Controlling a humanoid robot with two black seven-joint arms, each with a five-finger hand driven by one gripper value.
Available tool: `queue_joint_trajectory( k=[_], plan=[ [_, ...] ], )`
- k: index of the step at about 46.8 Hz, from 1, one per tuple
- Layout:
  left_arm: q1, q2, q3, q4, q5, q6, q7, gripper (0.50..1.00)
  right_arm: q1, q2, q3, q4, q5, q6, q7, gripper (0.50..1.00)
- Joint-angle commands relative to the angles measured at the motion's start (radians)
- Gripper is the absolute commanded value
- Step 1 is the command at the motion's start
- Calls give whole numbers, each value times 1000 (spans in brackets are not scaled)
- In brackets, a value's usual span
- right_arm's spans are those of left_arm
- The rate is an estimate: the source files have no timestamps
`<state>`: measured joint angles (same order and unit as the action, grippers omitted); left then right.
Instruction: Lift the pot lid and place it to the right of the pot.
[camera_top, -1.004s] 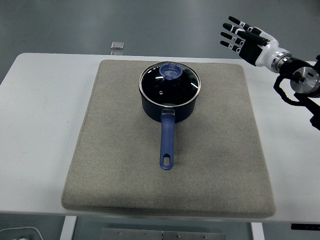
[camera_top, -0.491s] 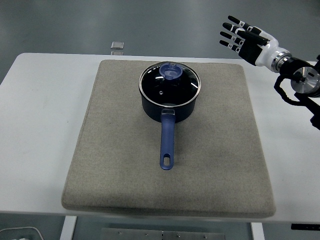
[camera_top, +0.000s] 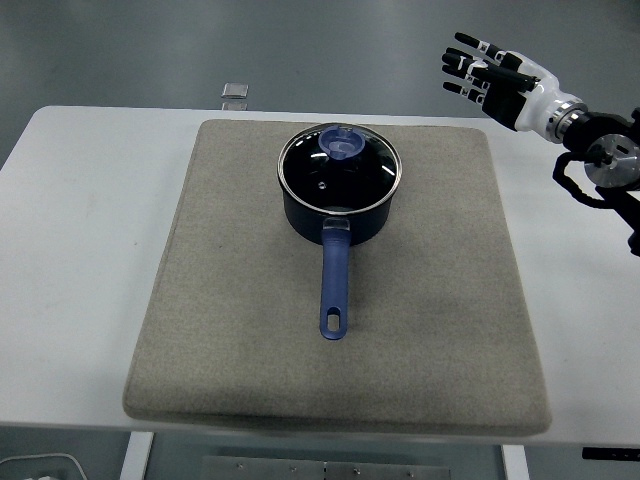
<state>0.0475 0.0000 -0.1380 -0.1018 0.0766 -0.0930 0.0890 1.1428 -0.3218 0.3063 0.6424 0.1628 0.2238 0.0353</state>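
A dark blue pot is sitting on a grey felt mat that is covering most of the white table. The pot is standing toward the far half of the mat, roughly in the middle from side to side, and its blue handle is pointing straight back toward the table's near edge, lying just above the mat.

The glass lid is resting on the pot, seated flat inside the rim, with its pale blue knob sitting toward the far side of the lid rather than at the centre.

The right hand is hanging in the air at the upper right, past the far right corner of the mat. Its fingers are stretching out and standing apart from one another, pointing left toward the pot's side of the table, and they are gripping nothing. The black arm behind it is coming in from the right edge.

The lid is lying well apart from that hand, off to its left and nearer to the table's front edge. Nothing of the hand is touching the lid, the pot or the mat.

Beyond the table's far edge, a small pale square object is lying on the grey floor; what it is cannot be told.
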Motion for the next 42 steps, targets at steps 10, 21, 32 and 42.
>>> queue_joint_trajectory(
  k=[10,21,32,42],
  plan=[
    [0,0,0,1,0,-1,0,1000,3,-6,0,6,-202,22,-2,915],
    [0,0,0,-1,0,-1,0,1000,40,-10,-1,55,-382,20,-2,915],
    [0,0,0,1,0,-1,0,1000,83,-13,-4,122,-561,20,3,915],
    [0,0,0,1,0,-1,0,1000,112,-36,-13,181,-735,20,9,915]
  ],
)
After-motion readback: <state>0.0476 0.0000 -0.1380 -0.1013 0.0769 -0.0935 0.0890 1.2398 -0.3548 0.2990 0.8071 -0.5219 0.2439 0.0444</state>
